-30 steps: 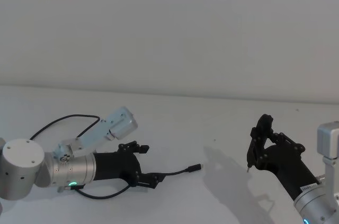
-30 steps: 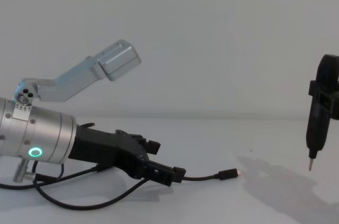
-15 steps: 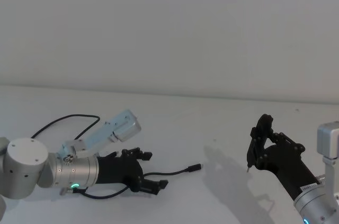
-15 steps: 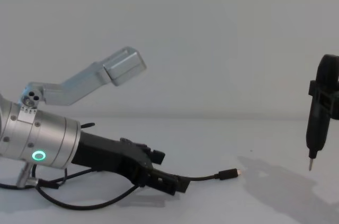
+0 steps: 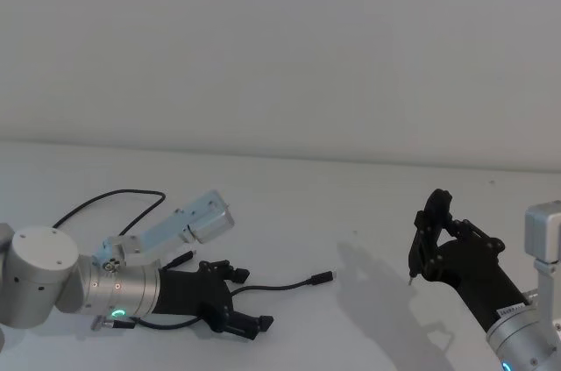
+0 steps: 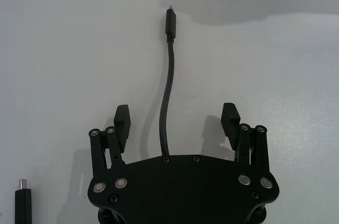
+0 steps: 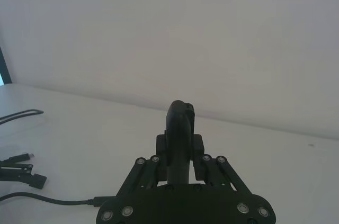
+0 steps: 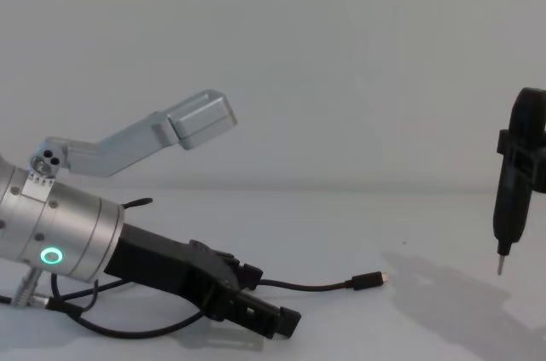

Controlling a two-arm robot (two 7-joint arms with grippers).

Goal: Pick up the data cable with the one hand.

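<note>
The data cable (image 5: 280,285) lies on the white table (image 5: 368,204), a thin black line ending in a small plug with a silver tip (image 5: 323,279). My left gripper (image 5: 250,299), black on a silver wrist with a green ring, sits low over the table and is open. In the left wrist view the cable (image 6: 166,102) runs between the two spread fingers (image 6: 122,115), untouched, and its other plug (image 6: 24,203) lies beside the gripper. From the chest the left gripper (image 8: 269,299) hangs just above the table, left of the cable's plug (image 8: 368,280).
My right gripper (image 5: 431,232) stays at the right, above the table, shut on an upright black pen-like tool (image 8: 514,190) with a metal tip (image 8: 500,269). The right wrist view shows that tool (image 7: 180,123) between its fingers. A short black wire (image 5: 105,202) loops behind the left arm.
My left gripper has dropped lower and drawn nearer to me, its fingers now straddling the cable. The cable and the right arm have not moved.
</note>
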